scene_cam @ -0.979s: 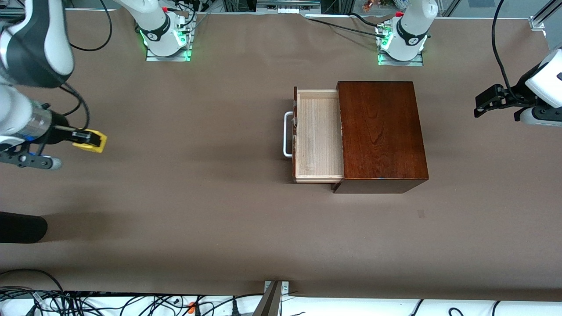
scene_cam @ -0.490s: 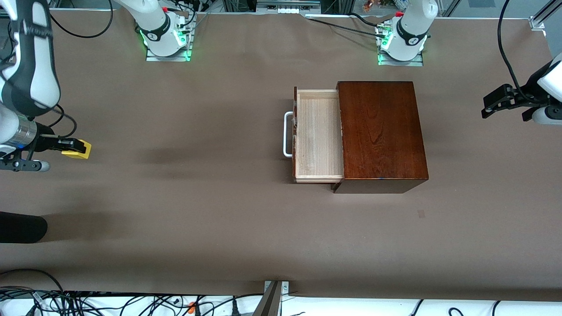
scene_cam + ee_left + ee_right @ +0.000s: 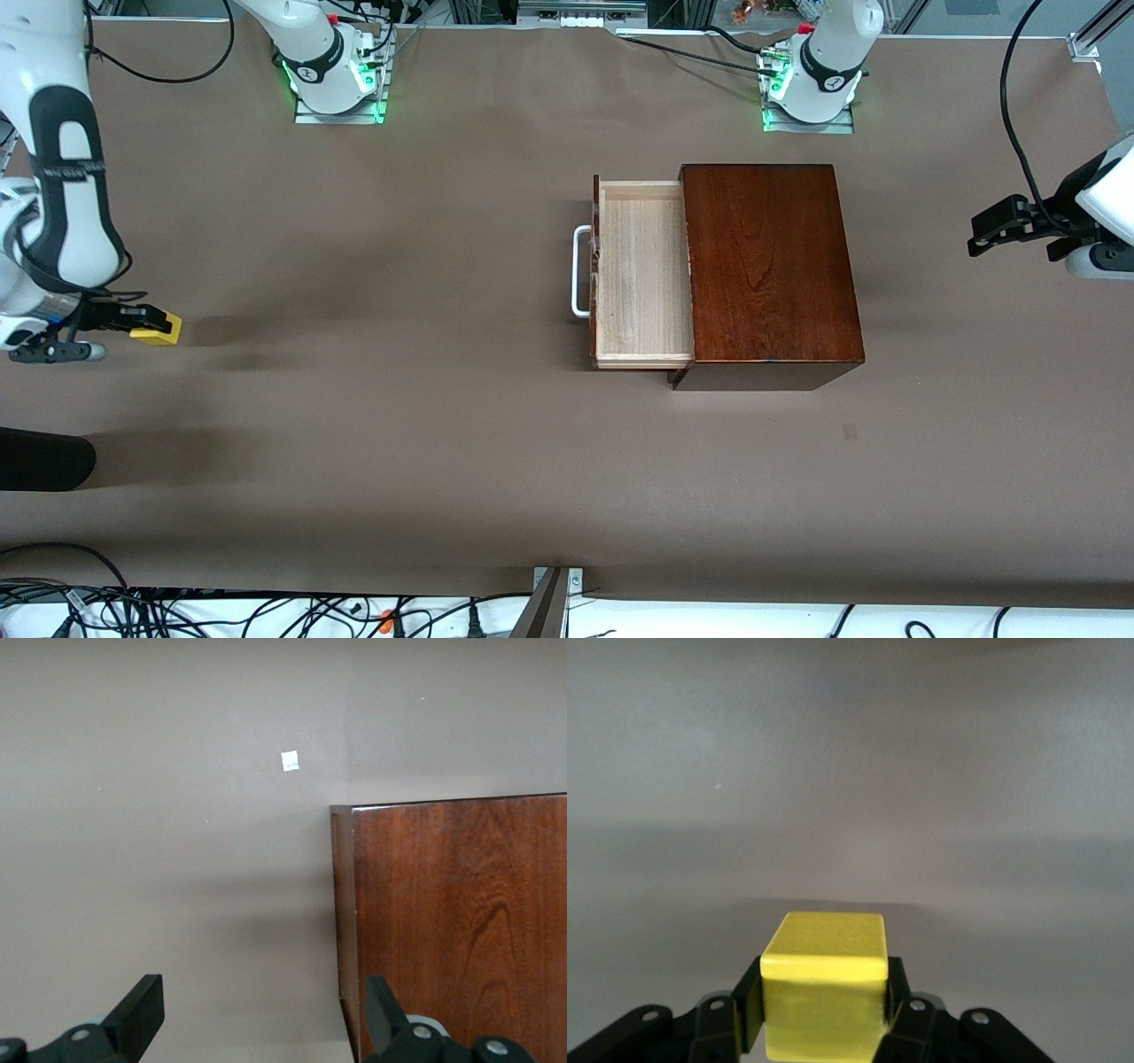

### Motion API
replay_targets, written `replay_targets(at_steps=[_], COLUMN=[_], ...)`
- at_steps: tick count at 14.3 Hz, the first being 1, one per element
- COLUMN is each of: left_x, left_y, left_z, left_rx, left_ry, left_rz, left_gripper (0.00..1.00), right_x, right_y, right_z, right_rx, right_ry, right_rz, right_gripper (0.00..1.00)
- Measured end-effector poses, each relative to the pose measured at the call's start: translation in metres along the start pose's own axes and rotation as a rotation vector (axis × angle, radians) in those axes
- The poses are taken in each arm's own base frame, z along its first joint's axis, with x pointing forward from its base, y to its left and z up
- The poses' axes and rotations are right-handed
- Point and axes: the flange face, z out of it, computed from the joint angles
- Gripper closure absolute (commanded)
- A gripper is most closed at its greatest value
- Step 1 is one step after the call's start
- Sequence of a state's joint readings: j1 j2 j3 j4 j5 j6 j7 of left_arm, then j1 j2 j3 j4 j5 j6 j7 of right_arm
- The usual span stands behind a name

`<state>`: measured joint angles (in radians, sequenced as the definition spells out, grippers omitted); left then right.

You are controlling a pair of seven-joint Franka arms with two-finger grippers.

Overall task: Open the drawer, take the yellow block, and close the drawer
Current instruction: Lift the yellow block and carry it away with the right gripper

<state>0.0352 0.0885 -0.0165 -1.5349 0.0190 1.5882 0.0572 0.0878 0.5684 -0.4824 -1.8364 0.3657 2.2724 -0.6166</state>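
A: Where's the yellow block [image 3: 157,329]?
B: Pinched in the right gripper [image 3: 142,321] fingers, low over the surface at the right arm's end.
A: And the drawer [image 3: 642,273]?
B: Open; its handle [image 3: 580,271] faces the right arm. The left gripper [image 3: 997,232], fingers spread and empty, waits beside the box [image 3: 771,266].

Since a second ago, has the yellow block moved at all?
Yes. The yellow block, held in the right gripper, has moved farther from the drawer, toward the right arm's end of the table.
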Motion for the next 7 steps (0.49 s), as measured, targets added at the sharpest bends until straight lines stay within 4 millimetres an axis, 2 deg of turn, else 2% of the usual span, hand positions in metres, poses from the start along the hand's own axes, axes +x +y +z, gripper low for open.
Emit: replay_targets(at_steps=[4, 7], left_x=[0.000, 0.001], left_y=[-0.001, 0.003], left_z=[-0.001, -0.003], left_rx=[0.015, 0.016], left_ry=[0.002, 0.005], left_rz=[0.002, 0.008], left_gripper=[0.00, 0.00], right_x=[0.046, 0.066], right_y=[-0.010, -0.024], right_z=[0.002, 0.005], right_rx=[-0.041, -0.046], right_ry=[0.033, 0.046], right_rz=[-0.053, -0.066], right_gripper=[1.00, 1.00])
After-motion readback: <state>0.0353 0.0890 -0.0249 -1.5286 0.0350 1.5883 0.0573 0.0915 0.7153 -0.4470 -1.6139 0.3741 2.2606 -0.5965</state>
